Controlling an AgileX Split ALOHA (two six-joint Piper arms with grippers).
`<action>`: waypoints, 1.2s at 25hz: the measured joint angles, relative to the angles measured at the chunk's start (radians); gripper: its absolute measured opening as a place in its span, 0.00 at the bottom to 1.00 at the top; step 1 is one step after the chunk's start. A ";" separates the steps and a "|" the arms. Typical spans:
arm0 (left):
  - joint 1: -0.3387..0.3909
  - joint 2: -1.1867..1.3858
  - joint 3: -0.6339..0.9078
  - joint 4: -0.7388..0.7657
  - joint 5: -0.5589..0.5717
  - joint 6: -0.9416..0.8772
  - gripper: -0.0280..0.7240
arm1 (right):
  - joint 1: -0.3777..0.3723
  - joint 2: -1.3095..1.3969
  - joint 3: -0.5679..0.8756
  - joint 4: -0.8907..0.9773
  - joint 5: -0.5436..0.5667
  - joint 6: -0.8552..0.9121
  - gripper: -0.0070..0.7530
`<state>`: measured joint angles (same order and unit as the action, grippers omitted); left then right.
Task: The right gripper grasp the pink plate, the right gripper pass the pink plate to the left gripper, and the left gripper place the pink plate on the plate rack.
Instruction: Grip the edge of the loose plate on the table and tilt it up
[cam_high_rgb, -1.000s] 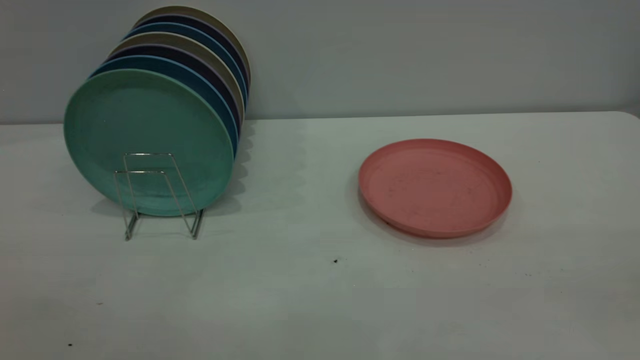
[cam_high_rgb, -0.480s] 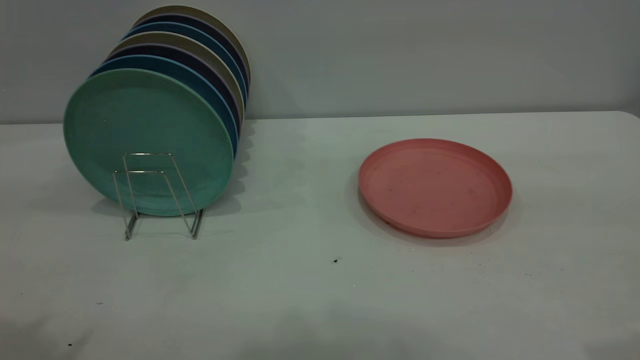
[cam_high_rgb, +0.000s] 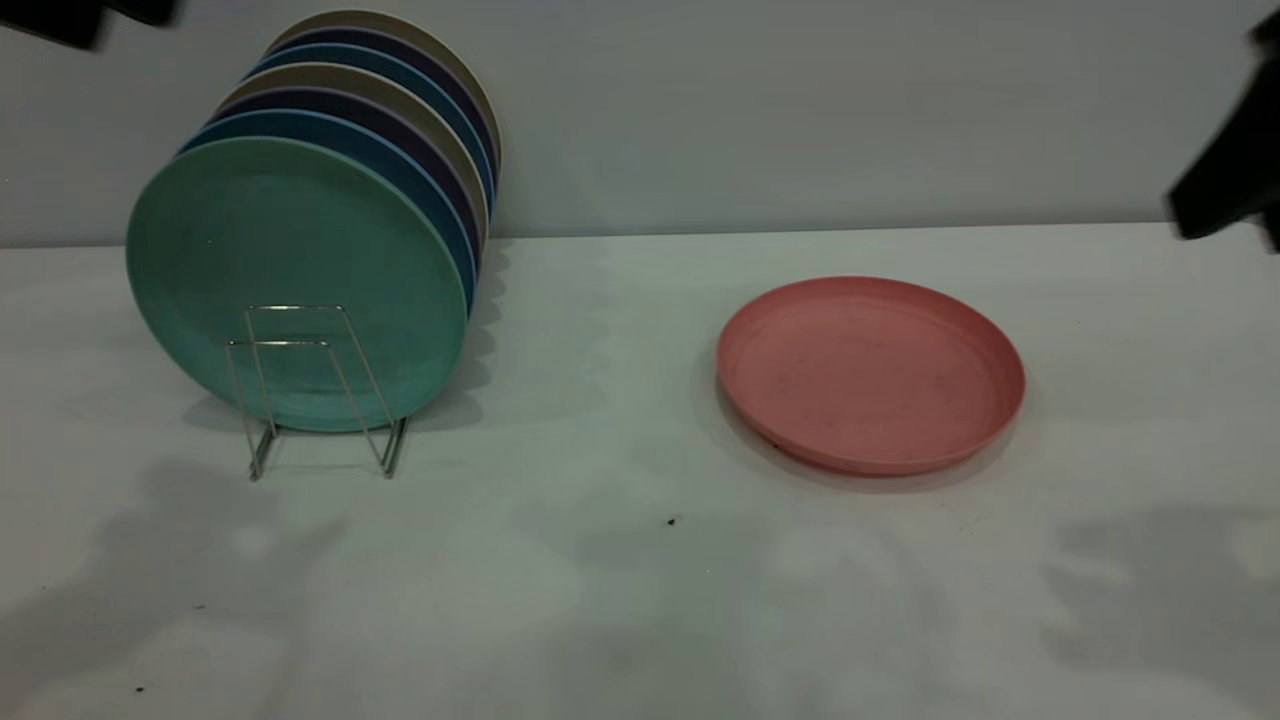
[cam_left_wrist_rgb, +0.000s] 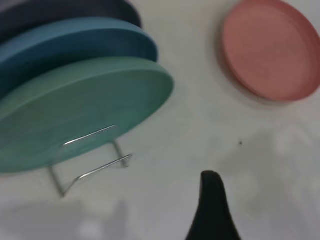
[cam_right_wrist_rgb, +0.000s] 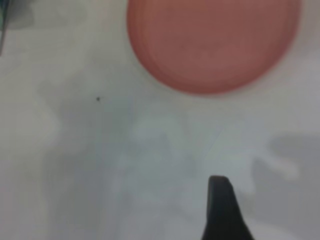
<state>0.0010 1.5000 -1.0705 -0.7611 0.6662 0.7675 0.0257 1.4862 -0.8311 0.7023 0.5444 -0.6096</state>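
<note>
The pink plate (cam_high_rgb: 870, 375) lies flat, rim up, on the white table right of centre; it also shows in the left wrist view (cam_left_wrist_rgb: 272, 50) and the right wrist view (cam_right_wrist_rgb: 212, 42). The plate rack (cam_high_rgb: 320, 390) stands at the left, with its two front wire loops bare; its wire shows in the left wrist view (cam_left_wrist_rgb: 90, 165). The left gripper (cam_high_rgb: 60, 15) is a dark shape at the top left corner, high above the rack. The right gripper (cam_high_rgb: 1225, 190) is a dark blurred shape at the right edge, above and right of the pink plate. Neither touches anything.
Several plates stand upright in the rack behind the front loops, with a mint-green plate (cam_high_rgb: 295, 280) foremost and blue, dark and beige ones behind. The table (cam_high_rgb: 620, 600) runs to a grey wall at the back. Arm shadows lie on the table's front.
Both grippers have come into the exterior view, the left at the top left corner and the right at the right edge. Their shadows now fall across the table. The plates have not moved.
</note>
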 joint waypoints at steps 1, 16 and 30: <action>-0.018 0.029 -0.016 -0.002 0.001 0.000 0.80 | 0.000 0.037 -0.020 0.031 -0.001 -0.028 0.66; -0.327 0.481 -0.226 -0.009 -0.103 -0.056 0.80 | -0.107 0.635 -0.439 0.209 0.155 -0.143 0.66; -0.335 0.498 -0.232 -0.047 -0.171 -0.056 0.80 | -0.155 0.962 -0.664 0.366 0.204 -0.238 0.66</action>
<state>-0.3341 1.9980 -1.3029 -0.8080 0.4955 0.7115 -0.1293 2.4484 -1.4952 1.0684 0.7486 -0.8472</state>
